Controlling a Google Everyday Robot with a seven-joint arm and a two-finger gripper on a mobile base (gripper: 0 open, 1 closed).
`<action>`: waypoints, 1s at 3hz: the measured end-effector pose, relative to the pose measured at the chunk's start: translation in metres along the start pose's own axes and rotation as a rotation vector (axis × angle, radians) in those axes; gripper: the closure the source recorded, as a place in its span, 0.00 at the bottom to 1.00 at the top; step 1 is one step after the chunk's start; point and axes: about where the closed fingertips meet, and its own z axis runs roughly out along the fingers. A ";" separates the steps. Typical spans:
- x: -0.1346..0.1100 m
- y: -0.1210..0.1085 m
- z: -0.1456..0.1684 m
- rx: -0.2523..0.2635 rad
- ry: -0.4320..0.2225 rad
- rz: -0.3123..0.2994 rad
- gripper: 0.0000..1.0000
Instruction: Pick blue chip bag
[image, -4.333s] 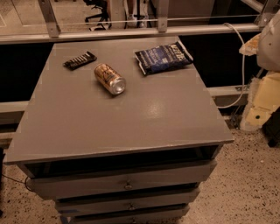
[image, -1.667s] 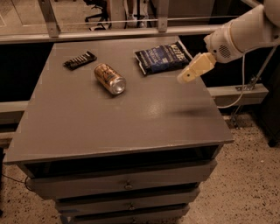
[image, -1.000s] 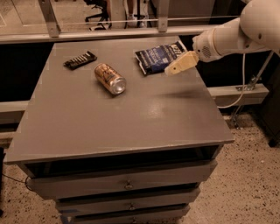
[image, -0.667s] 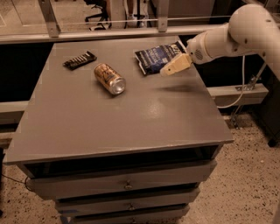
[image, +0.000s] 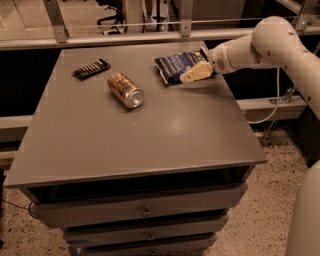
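Note:
The blue chip bag (image: 174, 65) lies flat at the back right of the grey table top (image: 150, 135). It is dark navy with white lettering and pale edges. My gripper (image: 193, 73) is cream coloured and reaches in from the right on the white arm (image: 270, 40). It sits low over the bag's right front part and covers that corner. I cannot tell whether it touches the bag.
A gold can (image: 125, 90) lies on its side left of the bag. A small flat black packet (image: 91, 68) lies at the back left. The table's right edge is just past the bag. Drawers (image: 145, 212) are below the top, and a rail (image: 125, 37) runs behind it.
My arm swung in from the right side of the table, and the gripper moved left and down until it is over the bag's right part. The bag, can and packet have not moved.

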 end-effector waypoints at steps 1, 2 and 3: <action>0.000 -0.007 0.011 0.008 -0.019 0.007 0.41; 0.000 -0.009 0.018 0.013 -0.027 0.009 0.65; -0.001 -0.010 0.015 0.019 -0.032 0.011 0.87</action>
